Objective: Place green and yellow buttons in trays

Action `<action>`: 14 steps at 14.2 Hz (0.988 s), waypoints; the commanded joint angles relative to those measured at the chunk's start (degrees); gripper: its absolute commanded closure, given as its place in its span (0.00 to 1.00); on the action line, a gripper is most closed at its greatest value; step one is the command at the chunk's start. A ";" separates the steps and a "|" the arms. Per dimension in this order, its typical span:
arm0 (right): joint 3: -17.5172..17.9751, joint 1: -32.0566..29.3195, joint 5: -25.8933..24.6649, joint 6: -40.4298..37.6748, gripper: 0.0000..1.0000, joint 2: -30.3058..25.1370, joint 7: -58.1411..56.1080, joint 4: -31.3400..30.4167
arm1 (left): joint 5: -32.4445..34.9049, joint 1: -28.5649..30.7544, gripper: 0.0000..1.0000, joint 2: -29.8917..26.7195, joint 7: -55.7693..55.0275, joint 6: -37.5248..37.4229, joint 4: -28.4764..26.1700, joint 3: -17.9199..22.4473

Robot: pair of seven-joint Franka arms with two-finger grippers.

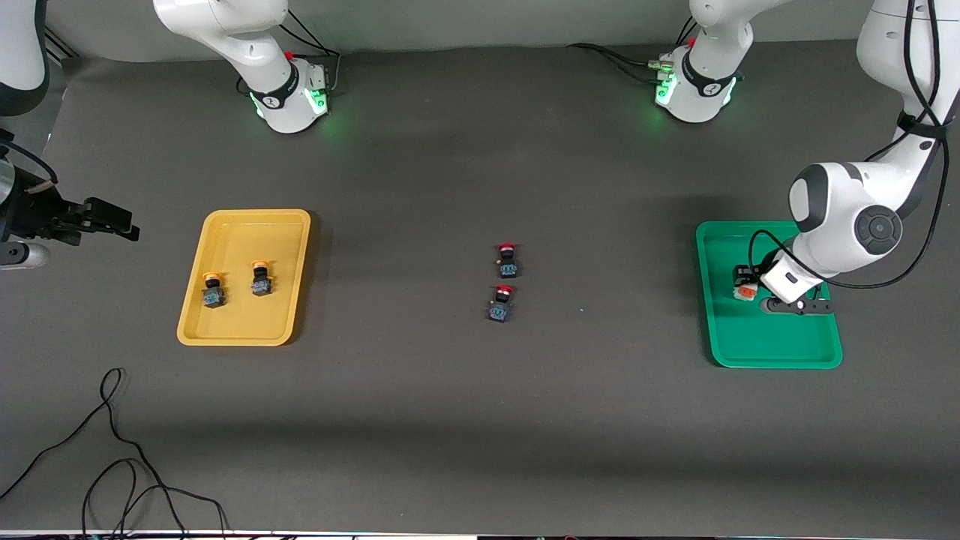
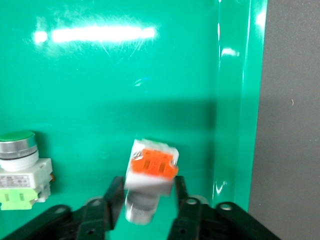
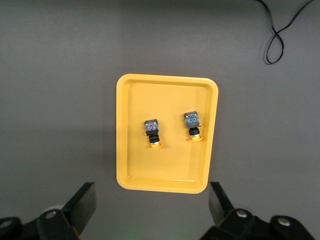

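Note:
The green tray [image 1: 772,352] lies toward the left arm's end of the table. My left gripper [image 1: 747,285] hangs low over it. In the left wrist view its fingers [image 2: 114,197] flank a white-grey button with an orange-red face [image 2: 150,172], which is tilted, blurred and loose between them. A green-capped white button [image 2: 17,150] lies on the tray floor [image 2: 150,75] beside it. The yellow tray [image 1: 225,334] holds two yellow-capped buttons [image 1: 213,289] [image 1: 260,277], also shown in the right wrist view [image 3: 152,132] [image 3: 192,126]. My right gripper [image 1: 120,223] waits open above the table beside the yellow tray [image 3: 165,186].
Two red-capped black-blue switches [image 1: 508,259] [image 1: 501,302] lie mid-table between the trays. A black cable [image 1: 112,450] loops on the mat nearer the front camera than the yellow tray; it also shows in the right wrist view [image 3: 275,40].

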 commanded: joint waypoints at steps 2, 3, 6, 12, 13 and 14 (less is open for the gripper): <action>2.98 -3.48 -2.17 1.09 0.00 -1.23 1.76 -0.84 | 0.15 0.36 0.00 -5.88 1.04 -7.48 2.65 -0.55; 6.31 -6.46 -2.17 1.00 0.00 -0.88 1.76 0.04 | 0.15 0.10 0.00 -8.33 1.04 -13.26 5.19 -0.72; 8.36 -7.98 -2.17 0.82 0.00 0.09 1.93 2.24 | -0.11 -1.83 0.00 -12.48 2.18 -33.91 18.26 -0.99; 8.45 -7.89 -2.00 0.73 0.00 -0.17 2.02 2.24 | -0.37 -7.20 0.00 -12.05 2.36 -59.71 42.90 -0.99; 8.27 -7.72 -1.91 0.73 0.00 -0.17 2.02 2.24 | -0.46 -7.46 0.00 -11.88 2.45 -60.86 45.10 -0.99; 8.19 -7.20 -1.91 0.73 0.00 -0.17 2.02 2.24 | -0.63 -7.73 0.00 -11.61 2.36 -61.13 46.86 -0.99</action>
